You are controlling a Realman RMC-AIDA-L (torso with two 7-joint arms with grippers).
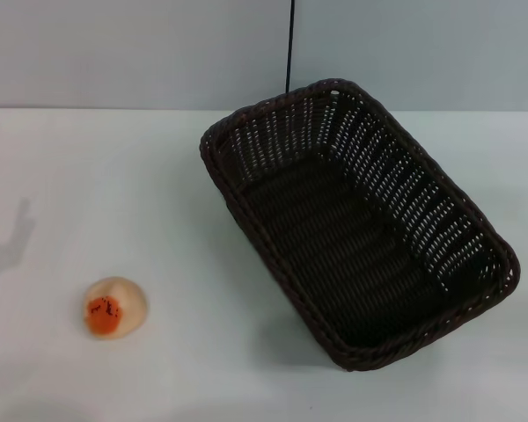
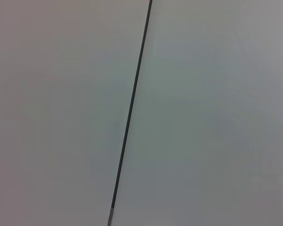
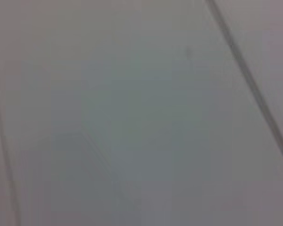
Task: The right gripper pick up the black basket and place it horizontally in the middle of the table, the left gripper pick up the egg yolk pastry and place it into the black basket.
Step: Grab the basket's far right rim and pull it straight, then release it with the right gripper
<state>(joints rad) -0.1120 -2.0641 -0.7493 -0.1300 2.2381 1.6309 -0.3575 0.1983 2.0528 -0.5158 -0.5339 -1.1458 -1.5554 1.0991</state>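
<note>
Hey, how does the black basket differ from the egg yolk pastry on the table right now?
The black basket is by far the larger; the egg yolk pastry is small. The basket is dark woven wicker, rectangular and open; the pastry is a pale cream dome with an orange spot. The basket lies askew on the robot's right side, the pastry on its left. Both rest on the white table, apart, and no gripper is in view.

Pale grey wall [image 1: 141, 53] behind the counter, a thin dark vertical seam [image 1: 290, 44] running down it; seam also crosses left wrist view.
</note>
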